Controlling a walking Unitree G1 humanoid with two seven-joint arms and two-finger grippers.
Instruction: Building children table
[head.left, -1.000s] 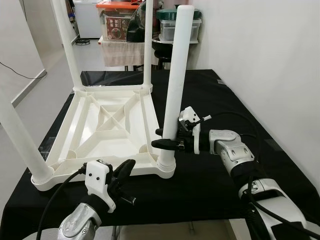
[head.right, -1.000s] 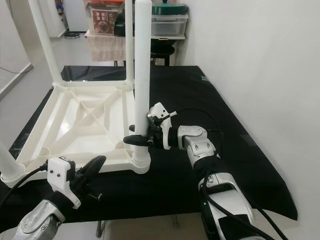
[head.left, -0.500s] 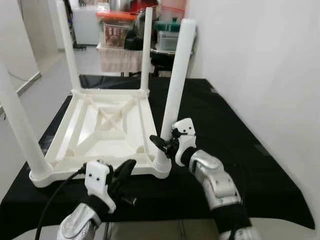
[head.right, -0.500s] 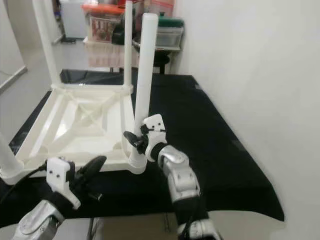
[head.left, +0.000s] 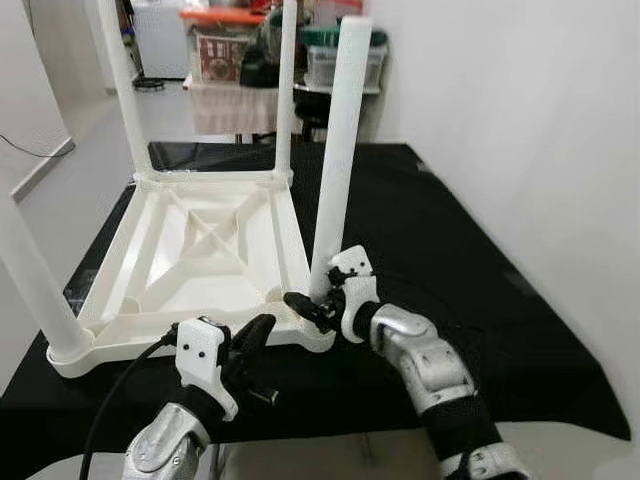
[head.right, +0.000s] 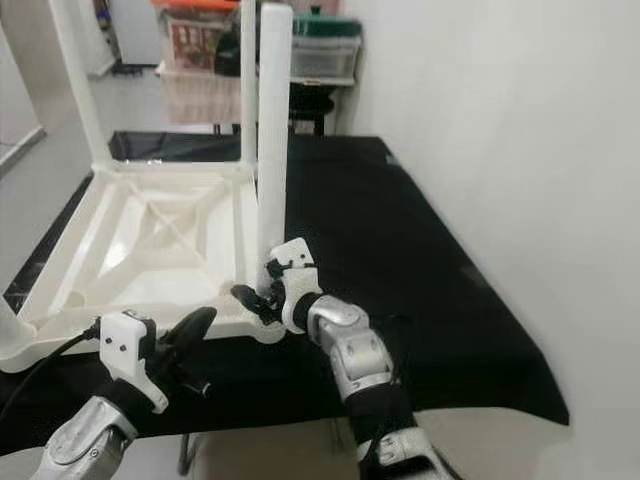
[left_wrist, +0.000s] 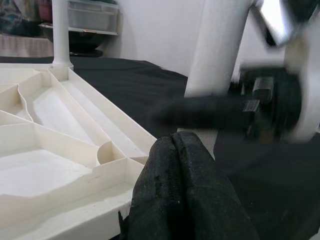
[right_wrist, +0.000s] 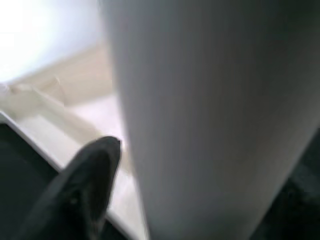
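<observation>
A white plastic children's table (head.left: 205, 245) lies upside down on the black-covered worktop (head.left: 450, 260), its legs pointing up. The near right leg (head.left: 335, 150) stands in its corner socket. My right gripper (head.left: 312, 305) is low on that leg, just above the socket, open around it; one black finger (right_wrist: 85, 185) shows beside the leg (right_wrist: 210, 115) in the right wrist view. My left gripper (head.left: 255, 338) hovers at the table's near edge, left of that corner, fingers (left_wrist: 175, 165) pressed together and holding nothing.
Three other legs stand at the far right (head.left: 287, 90), far left (head.left: 118, 90) and near left (head.left: 30, 270) corners. Storage boxes (head.left: 225, 50) sit behind the worktop. A white wall runs along the right, and open floor (head.left: 70, 130) lies to the left.
My right gripper has slid down the near right leg from slightly higher up to just above the socket. The head camera has shifted. The left gripper has stayed put.
</observation>
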